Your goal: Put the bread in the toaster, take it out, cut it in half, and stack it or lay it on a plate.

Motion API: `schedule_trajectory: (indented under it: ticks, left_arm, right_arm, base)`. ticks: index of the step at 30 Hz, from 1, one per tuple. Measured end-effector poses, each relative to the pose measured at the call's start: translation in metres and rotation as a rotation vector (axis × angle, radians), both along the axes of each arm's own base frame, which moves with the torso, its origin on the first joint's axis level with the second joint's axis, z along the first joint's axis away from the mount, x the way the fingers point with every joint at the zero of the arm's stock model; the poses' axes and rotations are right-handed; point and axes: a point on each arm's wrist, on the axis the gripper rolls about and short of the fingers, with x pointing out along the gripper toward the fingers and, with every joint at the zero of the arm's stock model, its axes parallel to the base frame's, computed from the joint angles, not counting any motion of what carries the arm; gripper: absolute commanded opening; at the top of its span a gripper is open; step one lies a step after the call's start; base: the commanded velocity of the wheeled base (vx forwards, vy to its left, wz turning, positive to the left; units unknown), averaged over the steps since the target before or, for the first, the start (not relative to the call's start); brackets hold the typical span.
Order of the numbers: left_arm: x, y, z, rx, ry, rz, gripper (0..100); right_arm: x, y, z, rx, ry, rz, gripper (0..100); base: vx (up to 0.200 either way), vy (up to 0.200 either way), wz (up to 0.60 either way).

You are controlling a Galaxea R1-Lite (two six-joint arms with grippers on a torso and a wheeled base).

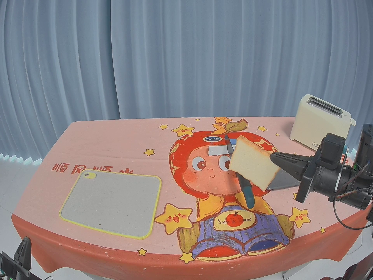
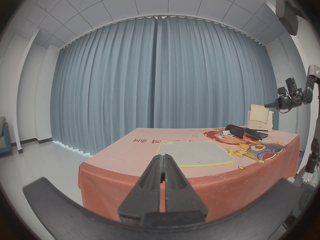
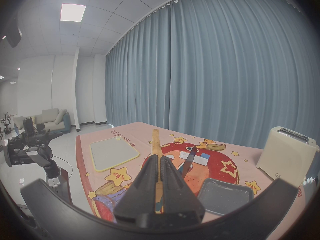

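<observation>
1. Lowest and nearest, the left gripper (image 2: 163, 156) hung below the table's near edge, its jaws closed on nothing and well apart from every task item.
2. On the table (image 1: 116, 144), the grey cutting board (image 1: 112, 203) with its yellow rim lay flat, far to the left of the right arm's jaws.
3. To the right of the table's middle, the right gripper (image 1: 274, 157) hovered above the table, jaws clamped on one edge of the bread (image 1: 252, 167).
4. From the jaws the slice stuck out towards the robot's left, its broad face upright, towards the robot. From the right wrist it appeared edge-on, rising straight out between the fingers.
5. Directly below the bread lay a knife (image 1: 241, 175), its blue handle towards the near edge and its blade pointing away. Just under the jaws sat a grey tray (image 1: 283, 179).
6. Beyond the jaws and to their right stood the cream toaster (image 1: 320, 121), slots facing up, with nothing between it and the bread.
7. The slice was pale and looked untoasted. A trip to the toaster would probably need the arm to swing right and turn the slice in line with a slot.
8. Farthest back hung a blue-grey curtain (image 1: 194, 47).
</observation>
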Motion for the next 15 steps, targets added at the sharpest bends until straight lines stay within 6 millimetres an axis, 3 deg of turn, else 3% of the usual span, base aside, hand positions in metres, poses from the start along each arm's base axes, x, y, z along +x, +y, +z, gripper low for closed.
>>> schedule_trajectory:
  ticks: [4,15]
  left_arm:
    - [0.0,0.0,0.0,0.0,0.0,0.0,0]
    - [0.0,0.0,0.0,0.0,0.0,-0.001,0]
  right_arm:
    - [-0.0002,0.0003,-0.0007,-0.002,0.002,0.001,0]
    - [-0.001,0.0016,-0.0015,-0.004,0.005,0.008,0]
  base:
    - [-0.05,0.0,0.0]
    - [0.0,0.2,0.0]
